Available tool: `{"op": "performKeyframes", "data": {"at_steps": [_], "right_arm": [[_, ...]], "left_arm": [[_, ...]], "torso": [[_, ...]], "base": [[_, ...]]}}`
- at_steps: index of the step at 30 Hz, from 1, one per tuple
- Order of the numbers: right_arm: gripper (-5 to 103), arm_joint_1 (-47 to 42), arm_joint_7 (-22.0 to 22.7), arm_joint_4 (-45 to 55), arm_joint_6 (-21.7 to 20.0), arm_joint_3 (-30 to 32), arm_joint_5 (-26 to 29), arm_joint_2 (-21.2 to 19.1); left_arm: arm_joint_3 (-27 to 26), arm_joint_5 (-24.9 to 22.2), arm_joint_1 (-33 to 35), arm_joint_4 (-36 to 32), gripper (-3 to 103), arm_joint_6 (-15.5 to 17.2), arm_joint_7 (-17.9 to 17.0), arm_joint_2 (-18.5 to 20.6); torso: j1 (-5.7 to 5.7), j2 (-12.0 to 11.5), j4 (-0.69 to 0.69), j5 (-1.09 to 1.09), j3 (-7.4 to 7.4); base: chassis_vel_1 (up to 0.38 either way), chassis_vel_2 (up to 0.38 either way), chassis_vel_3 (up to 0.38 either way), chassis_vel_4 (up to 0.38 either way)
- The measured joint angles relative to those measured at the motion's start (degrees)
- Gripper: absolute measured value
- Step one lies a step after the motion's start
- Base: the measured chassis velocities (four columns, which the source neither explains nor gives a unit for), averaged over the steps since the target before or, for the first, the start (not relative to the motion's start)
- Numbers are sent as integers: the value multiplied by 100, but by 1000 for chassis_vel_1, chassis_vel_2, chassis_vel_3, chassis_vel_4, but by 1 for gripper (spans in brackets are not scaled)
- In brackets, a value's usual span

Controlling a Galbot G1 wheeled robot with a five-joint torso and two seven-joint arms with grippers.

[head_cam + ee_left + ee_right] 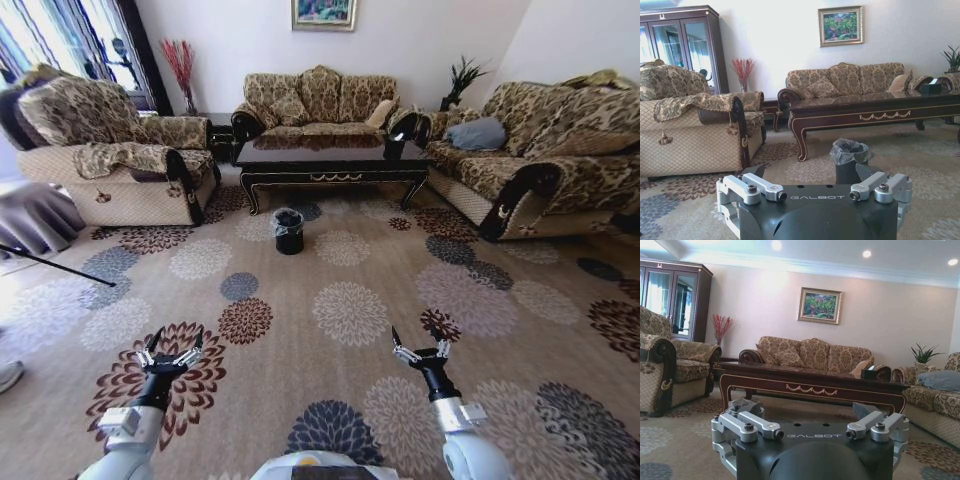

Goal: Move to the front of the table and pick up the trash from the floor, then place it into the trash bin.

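Observation:
The table (330, 160) stands at the far side of the patterned carpet, in front of the back sofa; it shows too in the left wrist view (875, 112) and the right wrist view (810, 382). The trash bin (288, 230), black with a crinkly bag at its rim, stands on the carpet just before the table's left half (849, 155) (742, 405). I cannot make out the trash on the floor. My left gripper (170, 345) and right gripper (420, 345) hover high over the near carpet, both open and holding nothing, far from the bin.
An armchair (110, 150) flanks the table on the left, and there is a sofa (315, 100) behind it and a sofa (540, 150) on the right. A black box holder (393, 147) sits on the table's right end. A thin dark rod (55, 265) and a shoe (8, 375) lie at the left edge.

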Motion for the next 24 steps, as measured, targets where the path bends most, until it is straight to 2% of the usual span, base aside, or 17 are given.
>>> {"op": "performKeyframes", "data": {"at_steps": [24], "right_arm": [[100, 0, 0, 0, 0, 0, 0, 0]], "left_arm": [[0, 0, 0, 0, 100, 0, 0, 0]], "torso": [[217, 576, 0, 0, 360]], "base": [[0, 0, 0, 0]]}}
